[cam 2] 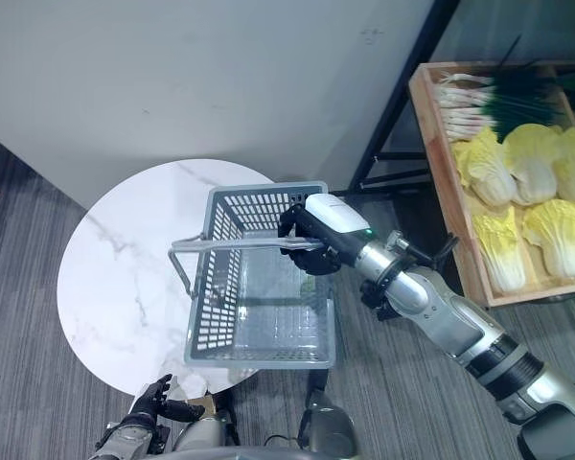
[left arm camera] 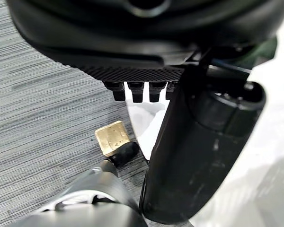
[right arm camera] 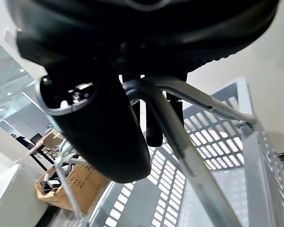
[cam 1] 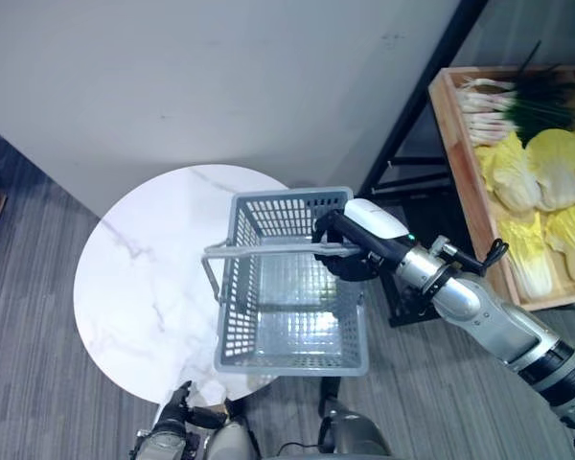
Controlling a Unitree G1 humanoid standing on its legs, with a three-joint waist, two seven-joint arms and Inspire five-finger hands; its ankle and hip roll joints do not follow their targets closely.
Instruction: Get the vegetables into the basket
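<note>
A grey plastic basket (cam 1: 232,316) with nothing in it hangs above the right edge of the round white marble table (cam 1: 144,287), partly past that edge. My right hand (cam 1: 359,240) is shut on the basket's metal handle (cam 1: 268,251); in the right wrist view the handle (right arm camera: 180,137) runs between the thumb and the fingers. The vegetables lie in a wooden crate (cam 1: 460,163) at the far right: pale yellow cabbages (cam 1: 556,182) and a bunch of green onions (cam 1: 498,105). My left hand (cam 1: 177,407) hangs low by the table's near edge, fingers relaxed and holding nothing.
A black metal rack frame (cam 1: 412,105) stands between the table and the crate. A grey wall runs behind the table. Grey striped carpet surrounds the table.
</note>
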